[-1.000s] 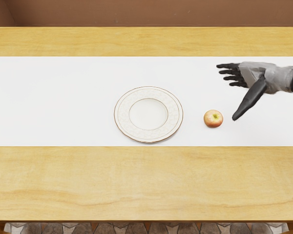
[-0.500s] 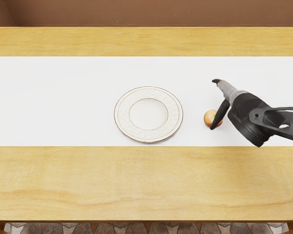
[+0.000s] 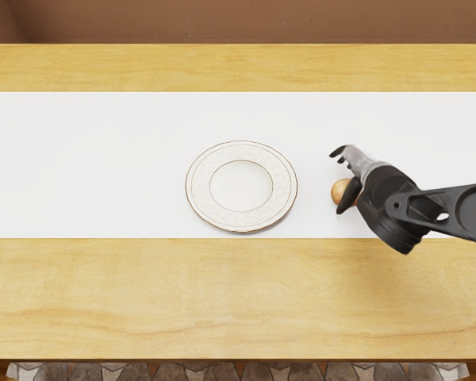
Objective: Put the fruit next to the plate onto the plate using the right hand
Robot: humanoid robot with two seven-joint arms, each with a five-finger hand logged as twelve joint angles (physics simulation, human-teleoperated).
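Note:
A small red-yellow apple (image 3: 339,190) lies on the white runner just right of the white plate (image 3: 199,187), a short gap apart from its rim. My right hand (image 3: 342,179) comes in from the right edge and hovers over the apple's right side, covering most of it. Its fingers (image 3: 340,152) reach out beyond the apple's far side. The thumb (image 3: 350,195) lies against the apple's near right side. The hand looks open and has not closed around the fruit. The plate holds nothing. The left arm is out of view.
The white runner (image 3: 103,159) crosses the wooden table (image 3: 222,294) from left to right. A brown wall edge (image 3: 238,20) runs along the far side of the table.
My right hand has swung down from the far right, turned palm-down and slid left over the apple. The apple and the plate have stayed where they were.

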